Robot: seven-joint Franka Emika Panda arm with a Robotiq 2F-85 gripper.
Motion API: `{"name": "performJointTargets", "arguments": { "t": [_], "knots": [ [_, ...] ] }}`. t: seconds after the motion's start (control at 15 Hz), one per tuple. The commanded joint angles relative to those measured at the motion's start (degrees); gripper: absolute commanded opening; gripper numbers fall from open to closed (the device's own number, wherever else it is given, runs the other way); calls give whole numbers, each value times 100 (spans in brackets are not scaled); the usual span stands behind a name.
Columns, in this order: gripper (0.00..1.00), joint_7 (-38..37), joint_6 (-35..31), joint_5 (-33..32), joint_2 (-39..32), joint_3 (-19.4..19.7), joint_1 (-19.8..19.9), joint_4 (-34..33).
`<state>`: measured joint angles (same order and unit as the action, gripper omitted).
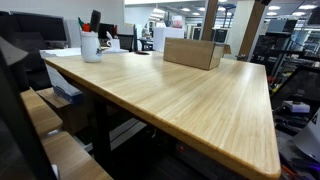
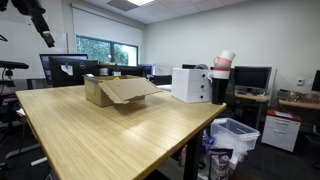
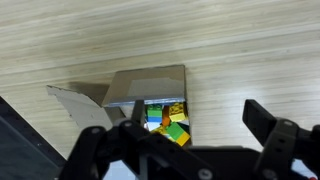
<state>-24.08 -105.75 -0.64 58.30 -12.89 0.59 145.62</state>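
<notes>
Hovering high over the table [image 3: 250,50], my gripper [image 3: 195,122] has its jaws spread wide, holding nothing. 1 open cardboard box [image 3: 150,90] lies straight below, slightly left of centre, coloured blocks [image 3: 172,125] inside.

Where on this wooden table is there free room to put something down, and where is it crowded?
The wooden table is bare nearly everywhere: the broad stretch from the cardboard box to the near edge, and the strip between the box and the white cup of pens. It is crowded inside the open box, where coloured items lie, and at the corner with the white unit and stacked cups.
</notes>
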Motion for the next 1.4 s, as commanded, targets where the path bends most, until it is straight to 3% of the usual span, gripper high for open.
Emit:
{"name": "performJointTargets", "arguments": {
  "t": [0.0,0.67,1.33],
  "knots": [
    [100,166,62,25,-227,48,54,-173],
    [100,609,552,25,-1447,465,72,-1326],
    [100,461,534,-36,-2843,381,-22,-2124]
  ]
}}
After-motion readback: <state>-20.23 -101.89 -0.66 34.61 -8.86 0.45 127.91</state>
